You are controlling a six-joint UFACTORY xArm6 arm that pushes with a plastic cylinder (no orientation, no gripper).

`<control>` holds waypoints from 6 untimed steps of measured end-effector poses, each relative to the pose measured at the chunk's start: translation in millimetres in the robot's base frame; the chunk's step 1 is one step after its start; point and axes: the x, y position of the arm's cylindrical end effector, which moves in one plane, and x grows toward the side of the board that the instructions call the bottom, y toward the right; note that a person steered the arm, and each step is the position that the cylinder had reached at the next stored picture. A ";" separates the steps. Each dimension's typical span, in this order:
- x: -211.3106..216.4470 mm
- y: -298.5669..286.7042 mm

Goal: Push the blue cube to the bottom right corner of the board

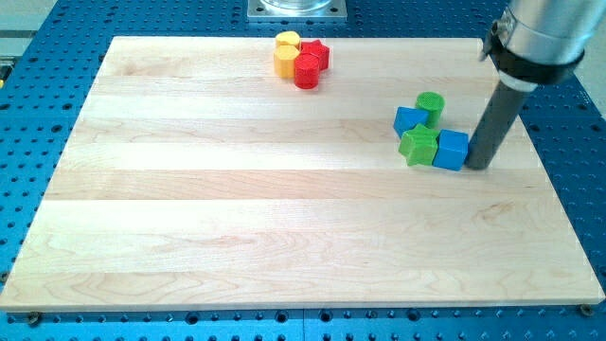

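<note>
Blue cube (452, 150) is seen right of the board's centre, in the view's right half, well short of the board's right edge and well above its bottom edge. My tip (478, 165) is set just beside the cube's right face, seemingly touching it; the dark rod rises from there toward the view's top right. No jaws are carried on this rod, so no opening can be reported.

Against the cube's left side a green star-shaped block (418, 145) is pressed. Above and left of the cube a second blue block (409, 119), shape not clearly made out, is found touching the star, and a green cylinder (430, 105) stands just above the cube's upper left.

Below the cube, bare wood of the board (284, 237) is spread down to the bottom edge and across to the bottom right corner.

Far up and left of the cube, near the top edge, a tight cluster is noted: yellow cylinder (288, 41), yellow block (284, 62), red cylinder (307, 72), red block (318, 53).
</note>
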 end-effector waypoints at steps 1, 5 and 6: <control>-16.0 -12.5; 75.6 -7.3; 104.6 -7.4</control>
